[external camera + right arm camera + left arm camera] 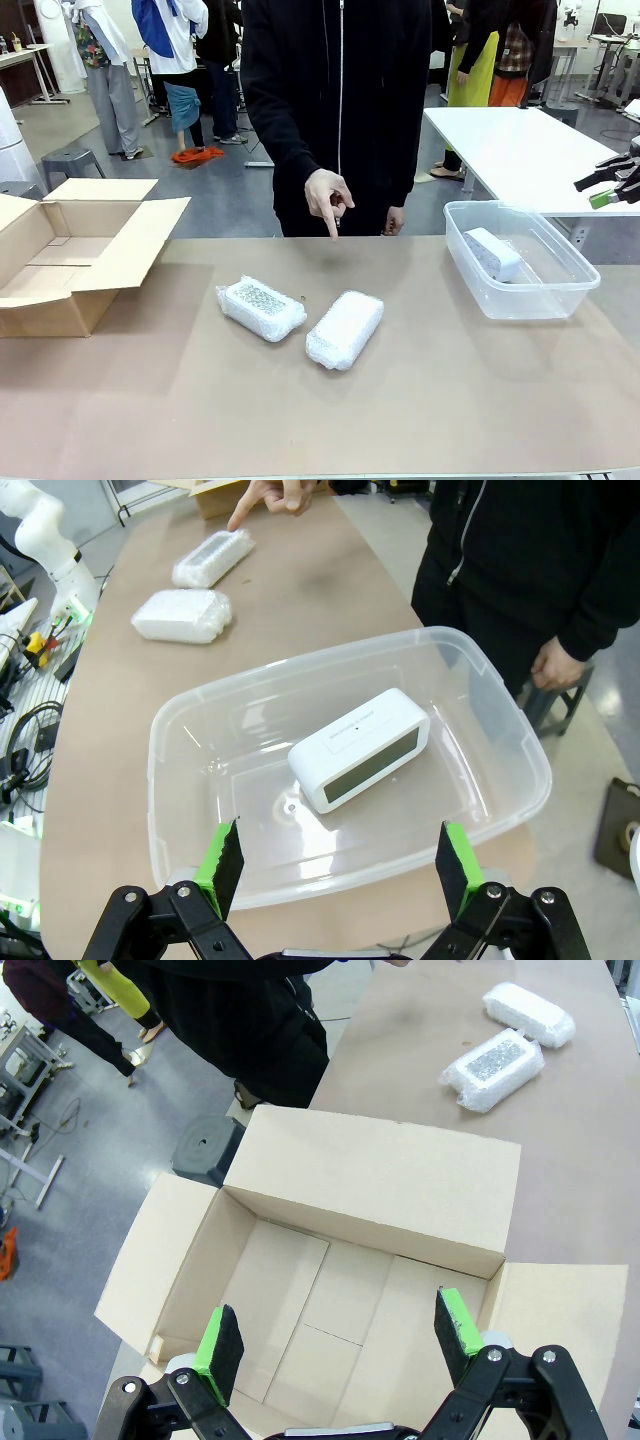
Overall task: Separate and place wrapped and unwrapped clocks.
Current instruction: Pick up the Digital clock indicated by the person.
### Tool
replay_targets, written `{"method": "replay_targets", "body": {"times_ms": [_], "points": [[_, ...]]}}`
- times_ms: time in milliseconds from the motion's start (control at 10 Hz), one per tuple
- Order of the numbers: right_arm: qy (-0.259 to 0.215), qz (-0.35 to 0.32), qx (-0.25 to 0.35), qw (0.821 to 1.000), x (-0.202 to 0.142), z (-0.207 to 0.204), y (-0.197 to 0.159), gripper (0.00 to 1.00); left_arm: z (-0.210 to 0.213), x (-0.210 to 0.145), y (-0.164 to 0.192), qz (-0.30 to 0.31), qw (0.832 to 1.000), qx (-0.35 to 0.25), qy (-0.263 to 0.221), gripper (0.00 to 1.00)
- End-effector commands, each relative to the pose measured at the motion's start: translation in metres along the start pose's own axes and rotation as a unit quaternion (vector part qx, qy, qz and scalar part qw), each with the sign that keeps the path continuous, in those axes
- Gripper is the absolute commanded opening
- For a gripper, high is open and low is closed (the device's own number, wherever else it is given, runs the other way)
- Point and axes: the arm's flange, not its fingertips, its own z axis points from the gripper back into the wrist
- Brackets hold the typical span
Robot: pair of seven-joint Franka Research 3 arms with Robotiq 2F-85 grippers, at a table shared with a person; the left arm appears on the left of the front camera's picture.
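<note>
Two bubble-wrapped clocks lie side by side mid-table: one to the left, one to the right; they also show in the left wrist view and the right wrist view. The bare white clock rests inside a clear plastic bin. My right gripper hangs open above that bin; in the front view it sits at the far right. My left gripper hovers open over an open cardboard box. The person's hand points down at the table.
The cardboard box stands at the table's left with flaps spread. The person stands at the far edge in a black jacket. A white table and other people are behind. The near half of the brown tabletop is bare.
</note>
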Motion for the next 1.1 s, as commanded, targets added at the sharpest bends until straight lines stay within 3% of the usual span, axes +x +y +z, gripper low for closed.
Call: {"method": "replay_targets", "body": {"times_ms": [0,500,1000], "points": [[0.001,0.0,-0.002,1.0,0.0,-0.001,-0.001,1.0,0.001,0.0,0.001,-0.002,1.0,0.002,-0.013,1.0],[0.001,0.0,-0.002,1.0,0.0,-0.001,-0.001,1.0,0.0,0.0,0.0,0.0,1.0,0.0,0.0,1.0],[0.001,0.0,-0.002,1.0,0.0,-0.001,-0.001,1.0,-0.01,0.042,-0.011,-0.084,0.992,-0.084,0.045,1.0]]}}
